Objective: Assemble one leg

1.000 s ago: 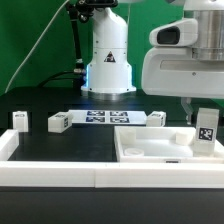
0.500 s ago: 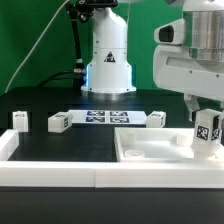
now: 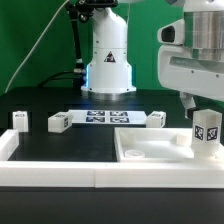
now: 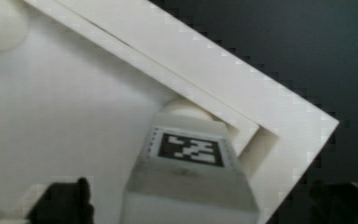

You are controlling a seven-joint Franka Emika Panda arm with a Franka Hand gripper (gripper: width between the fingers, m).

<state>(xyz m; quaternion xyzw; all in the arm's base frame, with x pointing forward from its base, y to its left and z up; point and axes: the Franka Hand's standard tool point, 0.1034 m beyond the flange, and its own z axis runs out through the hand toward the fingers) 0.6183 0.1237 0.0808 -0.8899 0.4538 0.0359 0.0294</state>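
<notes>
DESK: Where is the leg at this moment?

OPERATOR: From my console, the leg (image 3: 207,134) stands upright at the exterior view's right. The pincer (image 3: 205,113) is open around it from above, and its tagged face is turned to the camera. It is at the right-hand end of the white panel (image 3: 140,150), which lies flat on the black bench (image 3: 60,145).

DESK: Is it touching the panel?

OPERATOR: I cannot tell. On the wrist view the leg's far end sits tight in the corner where two raised rims meet. A dark finger (image 4: 64,200) shows on either side of its near end.

DESK: And elsewhere on the bench?

OPERATOR: Three other small tagged pegs (image 3: 58,122) stand in a row with the marker board (image 3: 100,117), well apart from the pincer. The arm's white base (image 3: 108,60) rises behind them.
</notes>
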